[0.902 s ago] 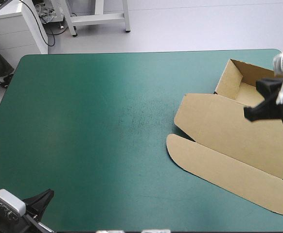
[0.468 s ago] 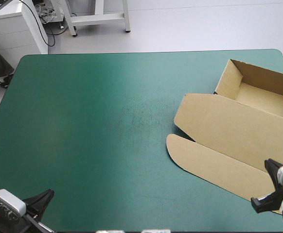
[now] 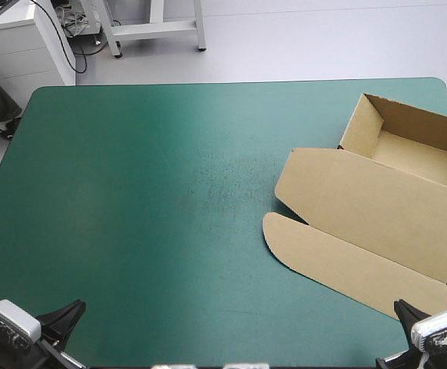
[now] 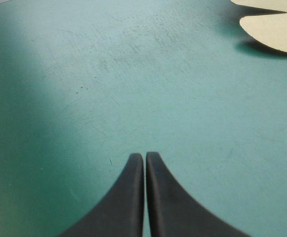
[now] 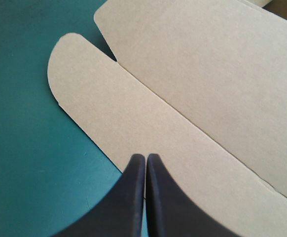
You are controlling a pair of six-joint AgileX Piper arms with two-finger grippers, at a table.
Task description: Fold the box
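Observation:
The brown box [image 3: 362, 204] lies at the table's right side as an open tray [image 3: 410, 154] at the far right corner, its lid flat on the teal-green cover toward the near edge. A rounded front flap [image 3: 331, 257] ends the lid. My right gripper [image 3: 402, 310] is shut at the near right corner; in the right wrist view its tip [image 5: 146, 157] hovers at the flap's [image 5: 114, 113] near edge, holding nothing. My left gripper [image 3: 76, 309] is shut at the near left corner, its tip [image 4: 144, 156] over bare cover, the box flap [image 4: 276, 30] far ahead.
The teal-green cover [image 3: 147, 200] stretches bare across the left and middle of the table. White furniture legs [image 3: 154, 27] and a cabinet [image 3: 24, 46] stand beyond the far edge.
My right arm has pulled back from above the tray to the table's near right corner, crossing over the lid. The box and the left arm have stayed put.

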